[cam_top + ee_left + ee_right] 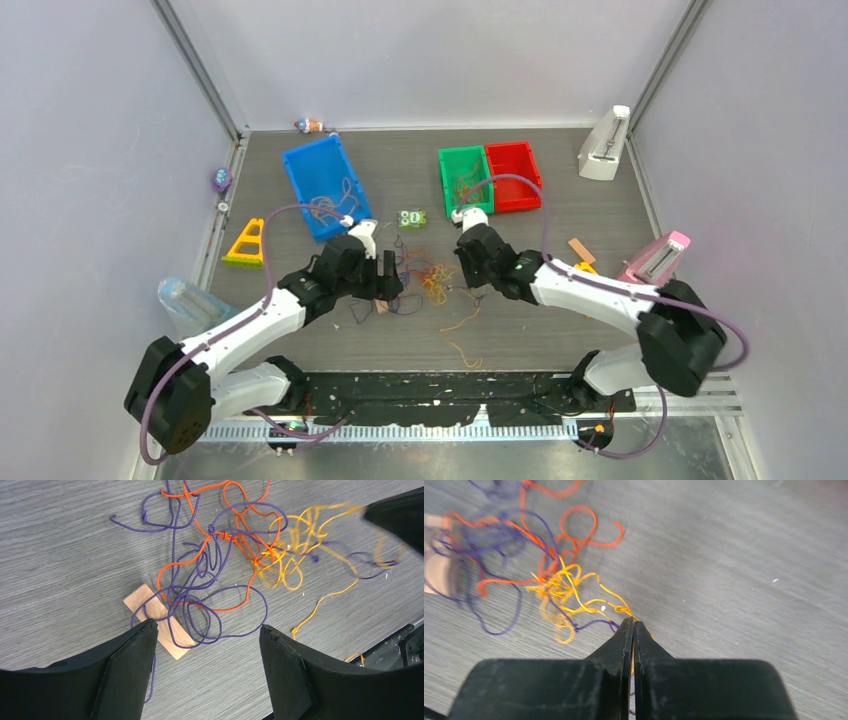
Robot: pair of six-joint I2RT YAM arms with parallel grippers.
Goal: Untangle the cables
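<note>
The cables (425,280) lie as one tangle on the grey table between my two grippers. In the left wrist view, purple loops (215,636) and red-orange strands (172,566) cross over a small wooden block (159,611), with a yellow bundle (290,540) beyond. My left gripper (207,630) is open just above the purple loops and holds nothing. My right gripper (633,624) is shut on a yellow strand that runs out of the yellow bundle (561,587). Red-orange (579,525) and purple strands (499,630) lie further off. In the top view the left gripper (388,285) and right gripper (470,282) flank the tangle.
A blue bin (325,185), a green bin (465,178) and a red bin (513,175) stand at the back; the blue and green ones hold some strands. A yellow triangle toy (246,243), a small green toy (411,219), a white stand (605,145) and a pink object (655,258) sit around.
</note>
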